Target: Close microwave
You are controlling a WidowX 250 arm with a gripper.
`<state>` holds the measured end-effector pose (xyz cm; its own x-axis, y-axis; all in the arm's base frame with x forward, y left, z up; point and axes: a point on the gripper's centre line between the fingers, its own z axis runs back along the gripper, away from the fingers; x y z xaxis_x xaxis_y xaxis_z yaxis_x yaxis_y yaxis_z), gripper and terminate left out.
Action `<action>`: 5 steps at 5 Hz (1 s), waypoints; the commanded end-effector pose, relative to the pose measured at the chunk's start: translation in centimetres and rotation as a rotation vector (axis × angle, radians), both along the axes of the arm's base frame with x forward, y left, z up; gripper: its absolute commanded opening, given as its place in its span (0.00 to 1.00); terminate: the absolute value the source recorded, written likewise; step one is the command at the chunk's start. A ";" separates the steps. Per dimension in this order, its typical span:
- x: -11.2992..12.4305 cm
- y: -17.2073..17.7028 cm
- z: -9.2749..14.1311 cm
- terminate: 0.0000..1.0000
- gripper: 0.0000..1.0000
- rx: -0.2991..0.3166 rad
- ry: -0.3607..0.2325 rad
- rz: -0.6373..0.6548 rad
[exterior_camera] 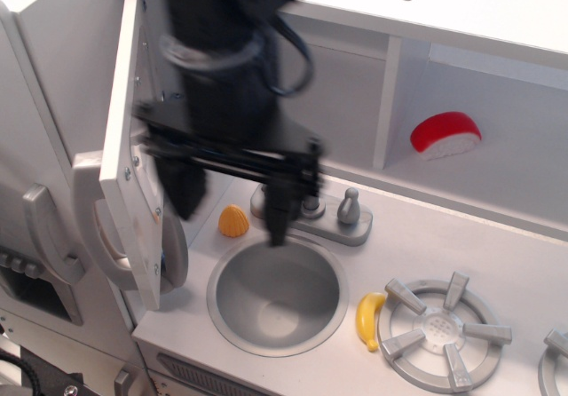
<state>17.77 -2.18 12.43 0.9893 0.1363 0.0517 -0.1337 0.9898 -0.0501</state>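
The microwave is a white cubby (328, 85) at the upper left of the toy kitchen. Its white door (133, 147) with clear window stands swung wide open to the left, seen nearly edge-on, with the big grey D-shaped handle (93, 223) on its outer side. My black gripper (232, 205) is blurred by motion, open and empty, fingers pointing down. It hangs in front of the cubby opening, just right of the door's inner face, above the sink's left rim. Its left finger (188, 192) is close to the door; I cannot tell whether it touches.
A round grey sink (277, 294) lies below the gripper, with a grey faucet (342, 214) behind it. An orange piece (233, 222) sits left of the faucet, a yellow banana (368, 319) beside a grey burner (435, 329). A red-and-white piece (445, 135) lies on the right shelf.
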 end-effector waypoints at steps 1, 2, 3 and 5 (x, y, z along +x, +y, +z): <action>-0.1 6.3 3.5 0.00 1.00 0.075 -0.110 0.104; 0.4 8.2 5.1 0.00 1.00 0.001 -0.153 0.151; 0.7 9.4 7.1 0.00 1.00 -0.045 -0.152 0.168; 2.7 11.9 7.4 0.00 1.00 0.053 -0.147 0.227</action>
